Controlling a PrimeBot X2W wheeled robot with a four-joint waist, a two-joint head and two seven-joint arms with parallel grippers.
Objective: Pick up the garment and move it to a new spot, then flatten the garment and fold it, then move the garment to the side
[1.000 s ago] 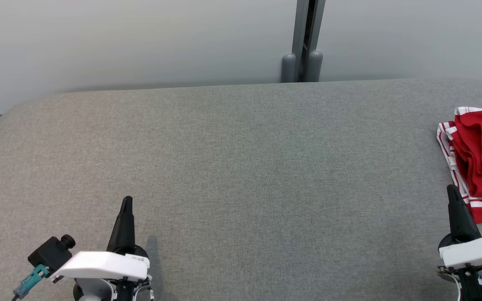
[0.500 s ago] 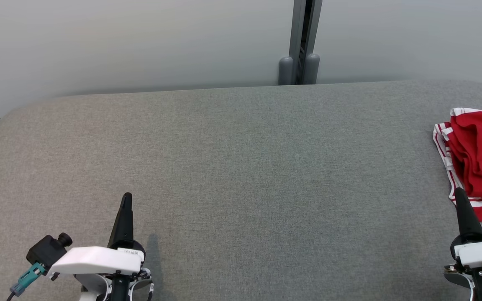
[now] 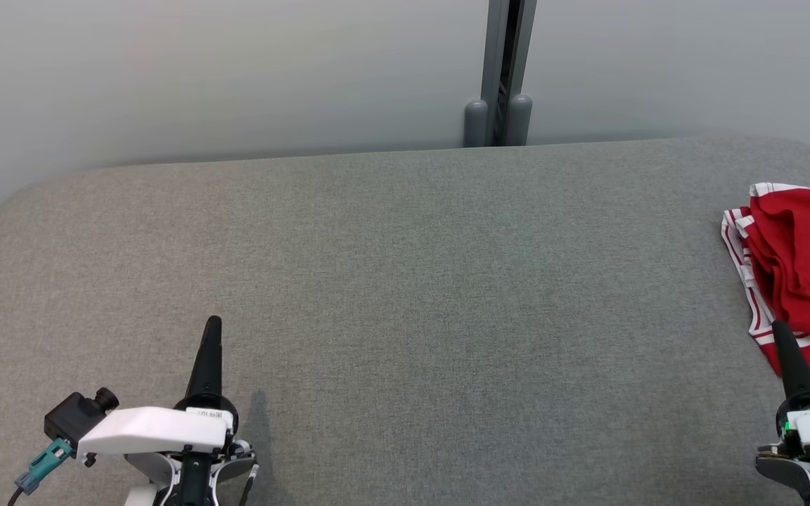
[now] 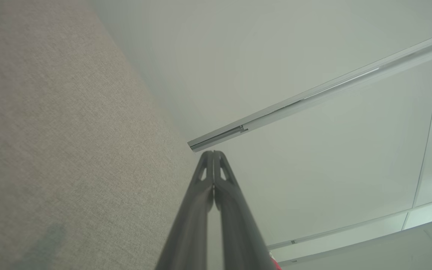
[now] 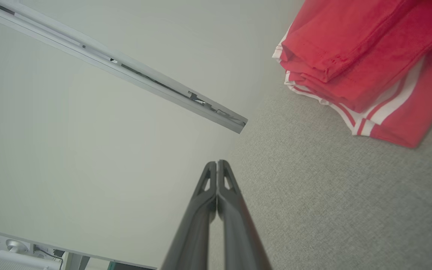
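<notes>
I see my left hand pressed together and empty, my right hand together too, near the red garment, grey counter

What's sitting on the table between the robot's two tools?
Nothing. In the head view, the stretch between the left tool and the right tool is just bare grey table.

Bright, even light left only a faint shadow beside the left gripper at lower left, and the wrist views bowed slightly at their edges.
</notes>
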